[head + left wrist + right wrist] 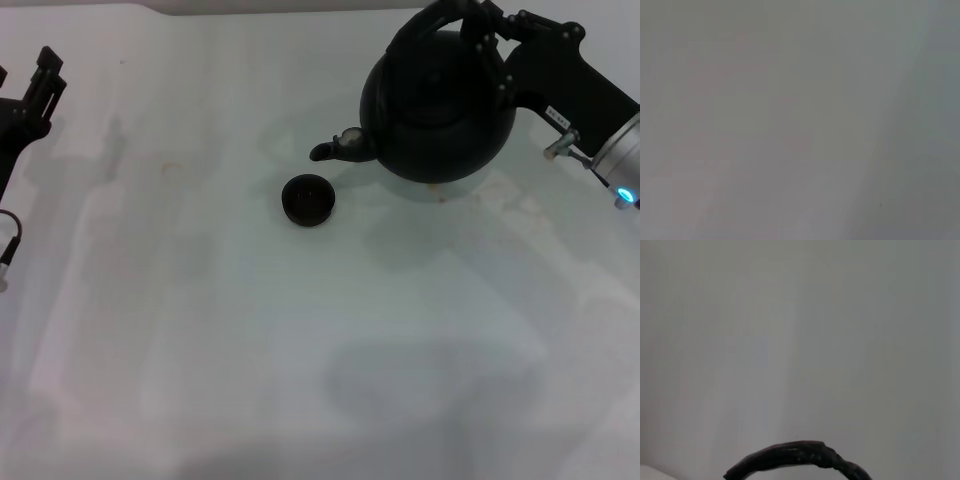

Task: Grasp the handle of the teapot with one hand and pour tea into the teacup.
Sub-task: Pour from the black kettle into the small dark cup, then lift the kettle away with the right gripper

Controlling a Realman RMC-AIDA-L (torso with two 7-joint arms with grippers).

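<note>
**Right gripper holds the teapot's handle, spout tipped toward the cup**

Nearest on the pale white tabletop (250, 380) sits the small round black handleless teacup (307, 200), upright, just left of centre. No liquid can be made out inside it.

Just beyond and to the right is the large round matte black teapot (440, 110), leaning so that its short spout (328, 150) points left and down, ending just above and beside the far rim of the teacup. Whether the pot's base touches the table cannot be told.

At the far right, the right gripper (480, 45) is pinched around the black textured arched handle (450, 12) at the pot's top; the right wrist view shows a curve of that handle (795, 456).

The left gripper (45, 80) rests parked at the far left edge, well apart; its fingers are spread.
</note>
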